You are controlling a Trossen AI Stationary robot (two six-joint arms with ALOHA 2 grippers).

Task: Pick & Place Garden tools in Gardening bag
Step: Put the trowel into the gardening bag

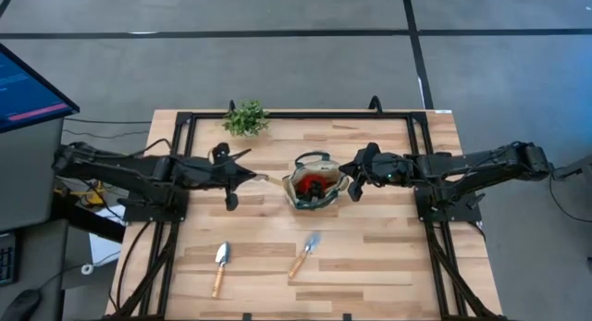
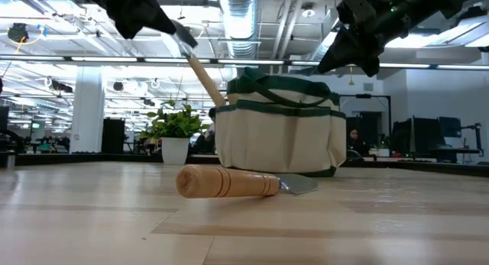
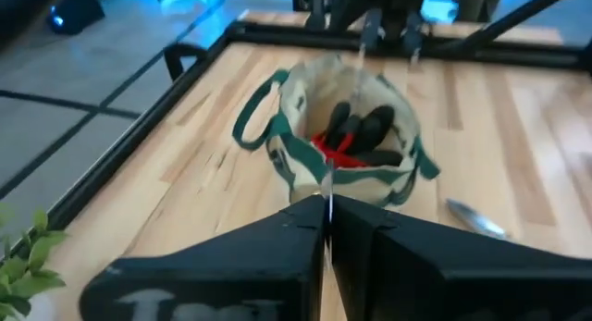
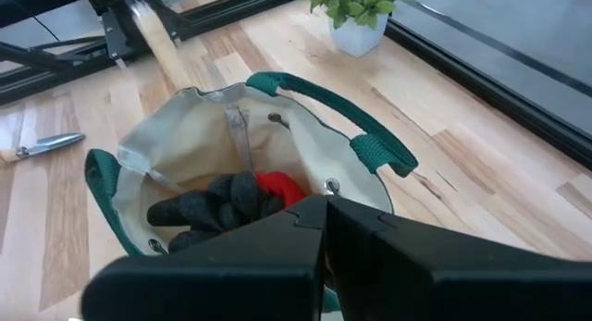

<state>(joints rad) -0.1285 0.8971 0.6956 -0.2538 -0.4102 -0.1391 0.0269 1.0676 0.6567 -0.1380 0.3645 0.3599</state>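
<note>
High view, left to right: my left gripper (image 1: pixel 242 177) sits at 9 o'clock of the gardening bag (image 1: pixel 314 181), clamped on a wooden-handled tool (image 2: pixel 200 70) by its metal end, with the handle slanting down toward the bag rim. At table centre, the bag is round beige fabric with dark green trim and loop handles; what look like black gloves and a red item (image 4: pixel 277 187) are already inside. It looks soft, so I expect the wall to buckle if the handle pushes on it; the tool should drop through the mouth. My right gripper (image 1: pixel 355 180) is at the bag's 3 o'clock, right by the rim, fingers closed with nothing visibly between them. At 7 o'clock a trowel (image 1: pixel 221 265) and at 6 o'clock a second trowel (image 1: pixel 304 254) lie flat on the table (image 1: pixel 388 256). They look light and stiff, with slick metal heads; I'd grip the wood handle mid-length. A potted plant (image 1: pixel 246 117) stands at 11 o'clock.
</note>
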